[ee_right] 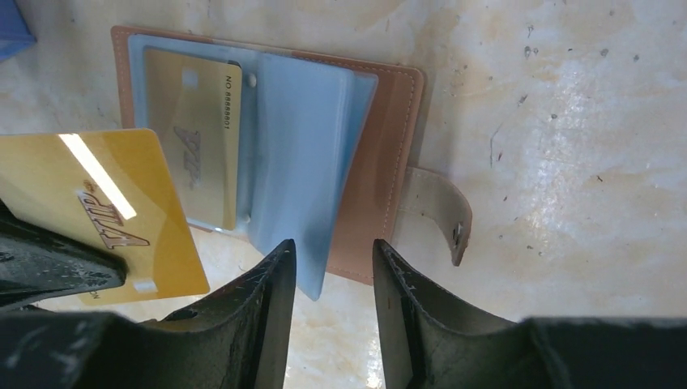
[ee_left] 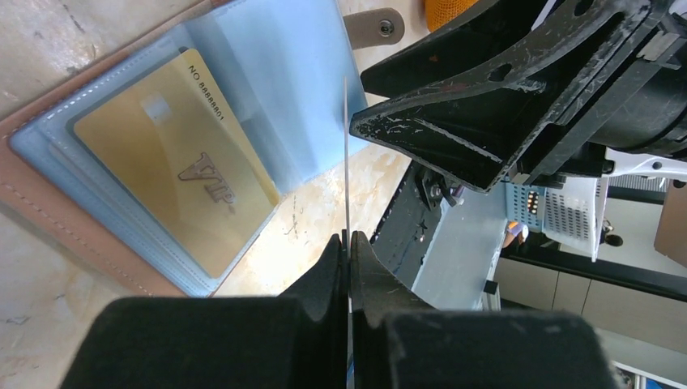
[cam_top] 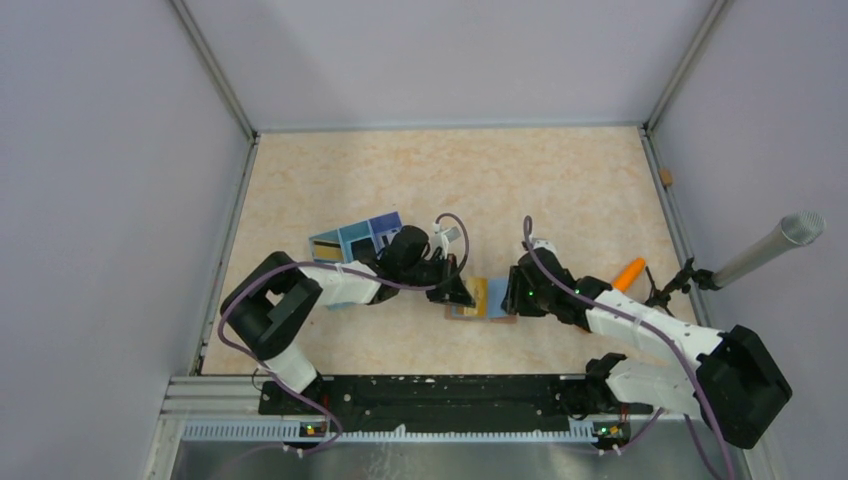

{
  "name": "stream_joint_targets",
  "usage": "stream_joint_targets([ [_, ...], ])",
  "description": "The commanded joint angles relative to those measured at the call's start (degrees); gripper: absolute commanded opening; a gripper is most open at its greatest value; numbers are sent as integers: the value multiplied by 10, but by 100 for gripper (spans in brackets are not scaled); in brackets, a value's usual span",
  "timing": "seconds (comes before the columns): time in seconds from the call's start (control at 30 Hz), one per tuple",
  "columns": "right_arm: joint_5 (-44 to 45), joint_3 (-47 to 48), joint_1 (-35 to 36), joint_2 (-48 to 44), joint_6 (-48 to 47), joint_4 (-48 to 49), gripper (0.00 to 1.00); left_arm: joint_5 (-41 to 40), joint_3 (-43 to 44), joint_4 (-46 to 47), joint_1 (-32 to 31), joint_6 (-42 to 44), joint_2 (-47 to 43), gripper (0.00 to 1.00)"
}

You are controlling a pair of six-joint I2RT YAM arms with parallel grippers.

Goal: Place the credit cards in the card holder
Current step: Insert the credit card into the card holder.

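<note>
Left gripper [ee_left: 347, 241]: jaws together, clamped on a gold card [ee_right: 105, 211]. The card is held just beside the holder [ee_right: 381, 162] and is not in any sleeve.

The holder lies open and flat on the table [cam_top: 450, 180], between the two grippers, with its strap [ee_right: 441, 215] folded out to one side. A second gold card [ee_right: 194, 138] sits inside a blue sleeve [ee_right: 296, 162] of the holder.

Right gripper [ee_right: 334, 251]: jaws apart, nothing clamped. A loose sleeve corner lines up with the gap, but contact cannot be confirmed.

A blue box [cam_top: 355, 240] stands by the left arm and an orange carrot [cam_top: 628, 272] by the right arm, both well apart from the holder.
</note>
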Motion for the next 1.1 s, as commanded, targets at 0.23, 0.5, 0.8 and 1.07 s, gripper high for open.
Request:
stream_joint_targets([
  [0.23, 9, -15, 2, 28, 11, 40, 14, -17, 13, 40, -14, -23, 40, 0],
  [0.5, 32, -16, 2, 60, 20, 20, 0, -16, 12, 65, -19, -52, 64, 0],
  [0.8, 43, -12, 2, 73, 28, 10, 0, -20, 19, 46, -20, -70, 85, 0],
  [1.07, 45, -11, 2, 73, 31, 3, 0, -9, 35, 51, -20, -96, 113, 0],
])
